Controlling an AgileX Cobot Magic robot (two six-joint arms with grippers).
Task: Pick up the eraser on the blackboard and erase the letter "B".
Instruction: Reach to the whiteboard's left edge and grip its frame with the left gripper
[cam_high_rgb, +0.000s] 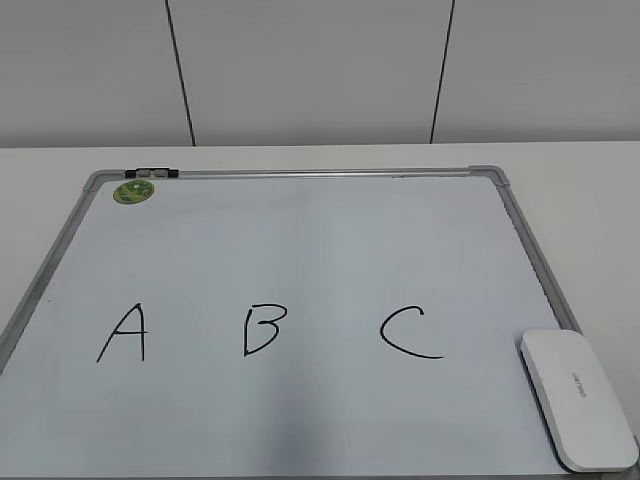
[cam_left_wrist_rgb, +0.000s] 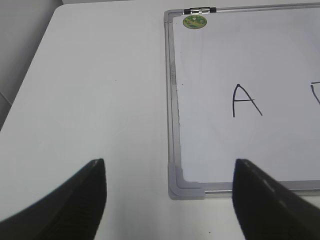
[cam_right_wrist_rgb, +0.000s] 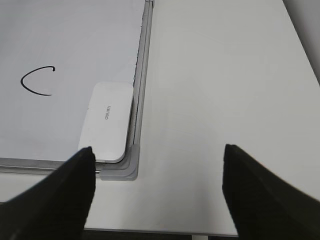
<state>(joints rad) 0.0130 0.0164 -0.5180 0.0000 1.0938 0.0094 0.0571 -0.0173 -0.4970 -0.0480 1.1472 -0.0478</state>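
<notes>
The blackboard (cam_high_rgb: 300, 240) is a white board with a silver-grey frame lying flat on the table. The black letter "B" (cam_high_rgb: 264, 329) is drawn between "A" (cam_high_rgb: 124, 333) and "C" (cam_high_rgb: 408, 331). The white eraser (cam_high_rgb: 578, 397) lies on the board's near right corner; it also shows in the right wrist view (cam_right_wrist_rgb: 106, 121). My right gripper (cam_right_wrist_rgb: 158, 165) is open and empty, hovering above the table just right of that corner. My left gripper (cam_left_wrist_rgb: 169, 175) is open and empty above the board's near left corner (cam_left_wrist_rgb: 186, 186). Neither gripper shows in the exterior view.
A round green sticker (cam_high_rgb: 132, 191) and a small black clip (cam_high_rgb: 152, 173) sit at the board's far left corner. White table (cam_right_wrist_rgb: 220, 90) stretches right of the board; its near edge (cam_right_wrist_rgb: 165, 232) is close below my right gripper. A grey wall stands behind.
</notes>
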